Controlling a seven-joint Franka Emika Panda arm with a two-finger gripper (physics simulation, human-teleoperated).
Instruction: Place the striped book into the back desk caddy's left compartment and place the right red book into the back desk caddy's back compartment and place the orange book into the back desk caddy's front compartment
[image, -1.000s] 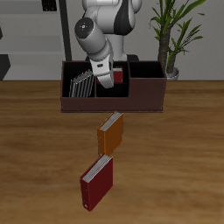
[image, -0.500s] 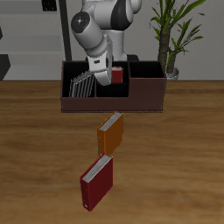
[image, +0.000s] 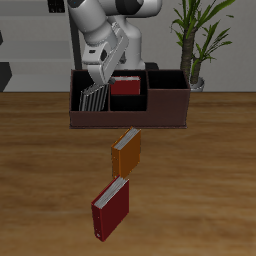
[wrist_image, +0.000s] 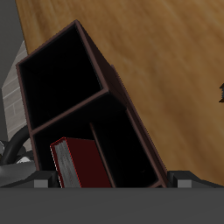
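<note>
The back desk caddy stands at the table's back. The striped book leans in its end cell. The right red book rests in the caddy's back middle cell, free of my fingers. My gripper hangs open just above the caddy, between those two books. In the wrist view the caddy fills much of the frame, with the red book in one cell and my gripper spread wide above it. The orange book stands upright on the table in front of the caddy.
A second red book stands nearer the table's front edge, just before the orange book. A potted plant stands behind the caddy's far end. The caddy's other large end cell holds nothing.
My gripper let go of the red book and rose up and sideways off it. The book now sits in the caddy's back cell. The books on the table have not moved.
</note>
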